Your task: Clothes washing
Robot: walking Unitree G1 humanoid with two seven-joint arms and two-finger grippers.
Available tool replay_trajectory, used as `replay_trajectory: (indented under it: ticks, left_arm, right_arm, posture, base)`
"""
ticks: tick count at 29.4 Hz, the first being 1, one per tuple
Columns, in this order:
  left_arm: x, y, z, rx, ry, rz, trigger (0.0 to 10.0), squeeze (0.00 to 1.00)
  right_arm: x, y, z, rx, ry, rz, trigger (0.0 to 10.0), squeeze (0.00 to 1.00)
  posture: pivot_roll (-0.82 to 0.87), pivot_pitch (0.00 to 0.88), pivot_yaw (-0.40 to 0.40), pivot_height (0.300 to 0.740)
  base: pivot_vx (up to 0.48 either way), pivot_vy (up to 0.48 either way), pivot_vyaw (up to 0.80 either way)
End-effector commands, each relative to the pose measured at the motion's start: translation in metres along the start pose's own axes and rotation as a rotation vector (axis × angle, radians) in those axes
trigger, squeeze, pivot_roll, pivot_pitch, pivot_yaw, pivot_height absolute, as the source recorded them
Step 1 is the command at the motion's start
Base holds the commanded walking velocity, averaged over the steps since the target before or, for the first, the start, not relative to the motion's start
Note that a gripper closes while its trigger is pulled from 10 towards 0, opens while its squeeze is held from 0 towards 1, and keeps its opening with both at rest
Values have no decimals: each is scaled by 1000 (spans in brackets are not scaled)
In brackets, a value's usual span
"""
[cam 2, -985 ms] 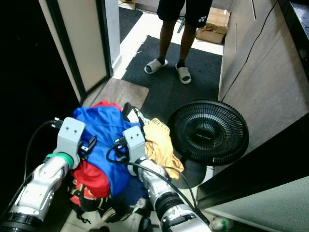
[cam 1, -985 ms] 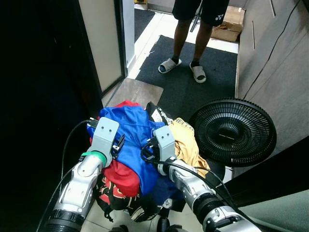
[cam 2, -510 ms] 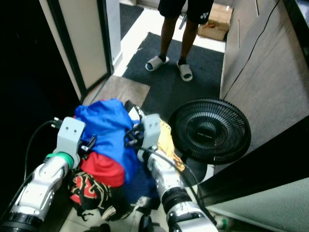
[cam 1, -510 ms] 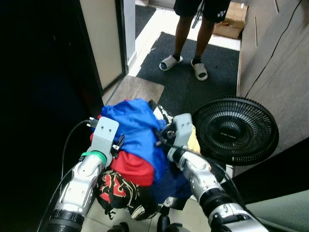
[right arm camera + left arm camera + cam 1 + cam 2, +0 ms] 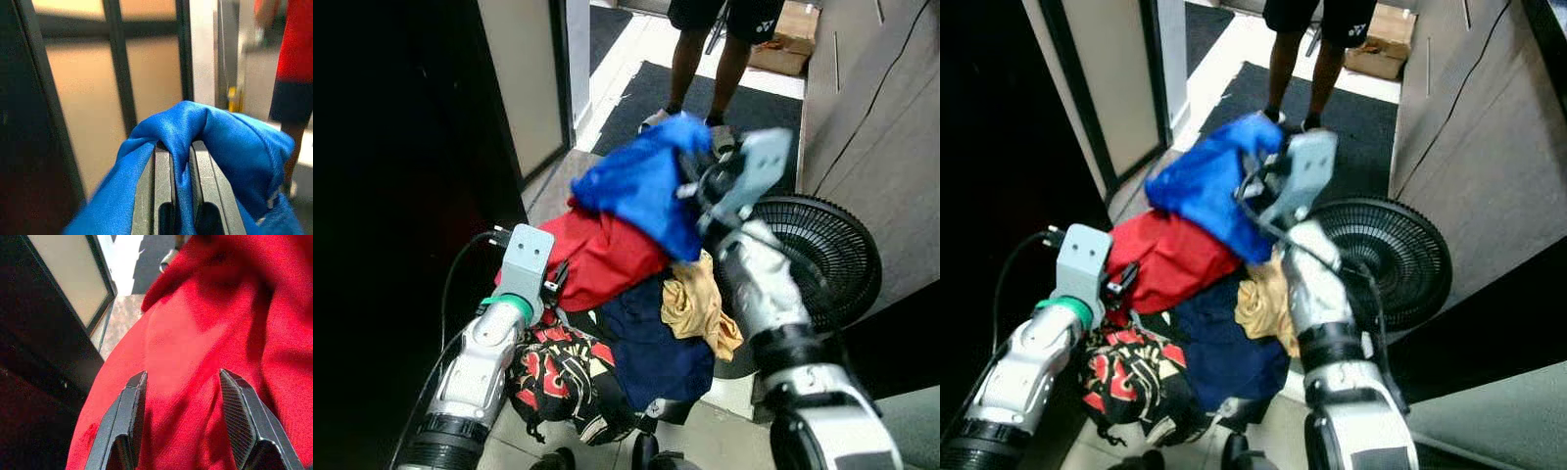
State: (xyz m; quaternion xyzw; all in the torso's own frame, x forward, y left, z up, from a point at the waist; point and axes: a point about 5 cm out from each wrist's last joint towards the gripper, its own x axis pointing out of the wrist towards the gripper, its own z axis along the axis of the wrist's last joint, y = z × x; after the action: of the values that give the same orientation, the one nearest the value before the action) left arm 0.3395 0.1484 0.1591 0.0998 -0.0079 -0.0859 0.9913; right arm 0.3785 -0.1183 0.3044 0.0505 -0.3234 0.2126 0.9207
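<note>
A heap of clothes sits low before me: a red garment point(image 5: 607, 257), a navy one point(image 5: 646, 343), a yellow one point(image 5: 697, 305) and a black-and-red patterned one point(image 5: 553, 377). My right gripper point(image 5: 173, 156) is shut on a blue garment point(image 5: 646, 181), held up above the heap. The blue cloth is pinched between the fingers point(image 5: 146, 191) in the right wrist view. My left gripper point(image 5: 178, 396) stands open with its fingers point(image 5: 127, 416) spread over the red garment point(image 5: 205, 333).
A black floor fan point(image 5: 827, 259) lies at the right, close to the right arm. A person in black shorts and sandals point(image 5: 724, 39) stands on a dark mat point(image 5: 636, 103) ahead. A dark doorway frame point(image 5: 489, 108) is at the left, a grey wall at the right.
My right arm has risen and swung forward, lifting the blue garment off the heap. The red and navy clothes beneath are now uncovered. The left arm has stayed put.
</note>
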Motion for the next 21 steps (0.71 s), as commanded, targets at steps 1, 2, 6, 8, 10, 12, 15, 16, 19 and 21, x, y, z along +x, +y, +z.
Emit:
replay_trajectory:
  ticks: [1,2,6,8,10,12,15,16,19,21]
  left_arm:
    - [-2,-3,-4,-14,17,-10,10000,0]
    - [0,-5,-4,-16,15,-11,10000,0]
    - [-1,-6,-5,-19,16,-9,10000,0]
    - [-2,-6,-6,-20,19,-6,10000,0]
    - [-3,-5,-7,-20,23,-3,10000,0]
    - [-4,-5,-7,-22,22,-2,10000,0]
    - [-5,-5,5,-46,-14,1,10000,0]
    - [-5,-5,5,-46,-14,1,10000,0]
    - [-6,-3,15,-57,-47,7,10000,0]
    - [-8,1,37,-94,-126,16,10000,0]
  right_arm:
    - [0,-1,6,5,-36,-6,10000,0]
    - [1,-2,11,-5,-49,-8,10000,0]
    - [-1,-1,16,-7,-74,-23,10000,0]
    - [1,-1,27,-4,-114,-32,10000,0]
    - [5,0,46,-6,-177,-36,10000,0]
    - [7,2,54,-11,-200,-29,10000,0]
    - [6,9,67,-20,-238,7,10000,0]
    - [6,9,67,-20,-238,7,10000,0]
    - [4,10,69,-36,-241,6,10000,0]
    - [-7,6,66,-116,-211,-56,10000,0]
  posture:
    - [103,175,20,740]
    - [101,171,18,740]
    - [105,165,17,740]
    - [104,163,19,740]
    - [103,163,19,740]
    - [103,162,20,740]
    - [104,162,18,740]
    - [104,162,18,740]
    - [103,159,16,740]
    - [100,139,10,740]
  base:
    - [0,0,0]
    - [0,0,0]
    - [0,0,0]
    - [0,0,0]
    - [0,0,0]
    - [0,0,0]
    - [0,0,0]
    - [0,0,0]
    - [0,0,0]
    - [0,0,0]
